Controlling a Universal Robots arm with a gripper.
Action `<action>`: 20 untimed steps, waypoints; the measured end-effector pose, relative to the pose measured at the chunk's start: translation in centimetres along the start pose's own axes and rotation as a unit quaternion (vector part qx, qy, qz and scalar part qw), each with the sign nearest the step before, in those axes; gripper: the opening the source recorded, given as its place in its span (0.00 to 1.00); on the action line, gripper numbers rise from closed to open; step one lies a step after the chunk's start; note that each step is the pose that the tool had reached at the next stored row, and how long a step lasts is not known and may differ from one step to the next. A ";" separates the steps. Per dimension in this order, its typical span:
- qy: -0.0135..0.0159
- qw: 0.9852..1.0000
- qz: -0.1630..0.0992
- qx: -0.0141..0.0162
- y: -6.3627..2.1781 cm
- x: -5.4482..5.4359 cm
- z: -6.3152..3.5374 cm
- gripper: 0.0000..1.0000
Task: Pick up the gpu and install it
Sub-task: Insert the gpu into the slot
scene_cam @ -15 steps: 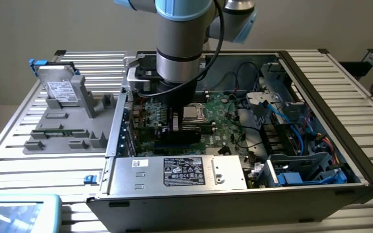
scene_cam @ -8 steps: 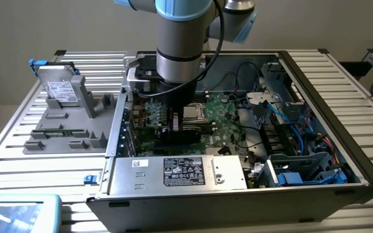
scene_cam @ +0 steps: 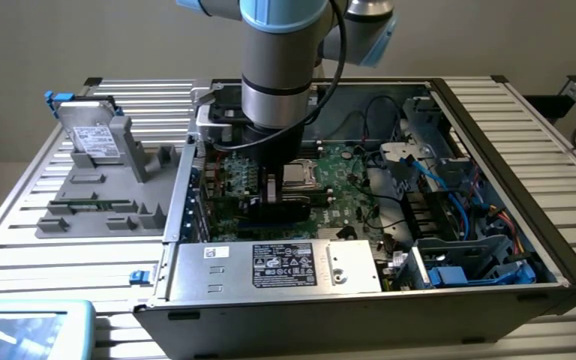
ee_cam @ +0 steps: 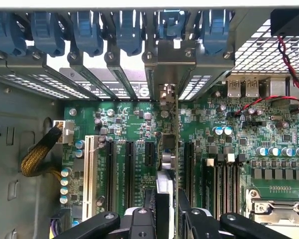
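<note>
Gpu (ee_cam: 176, 149): held edge-on, upright between motherboard (ee_cam: 269, 134) slots inside case (scene_cam: 528, 247), bracket at rear wall. Fingers (ee_cam: 189, 211) clenched on upper edge. Judged light, stiff, fragile; best gripped by board edges, clear of components.

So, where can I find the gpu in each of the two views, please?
Exterior view: the gpu stands upright inside the case, just under the arm, to the exterior view's left of the silver processor socket.
Wrist view: the gpu is seen edge-on, a thin line running from the pincer towards the rear slot brackets.
Shared landmark: the silver processor socket beside the card.
</note>
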State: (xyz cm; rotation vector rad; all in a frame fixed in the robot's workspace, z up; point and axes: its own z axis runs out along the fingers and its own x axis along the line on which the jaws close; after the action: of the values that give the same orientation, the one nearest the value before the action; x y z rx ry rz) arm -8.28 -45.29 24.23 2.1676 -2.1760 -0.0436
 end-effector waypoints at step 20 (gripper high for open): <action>0.000 1.000 0.000 0.000 -0.01 0.0 0.20 0.28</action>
State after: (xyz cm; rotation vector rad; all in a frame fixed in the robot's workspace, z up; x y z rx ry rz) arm -8.28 -45.29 24.03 2.1677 -2.1758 -0.0435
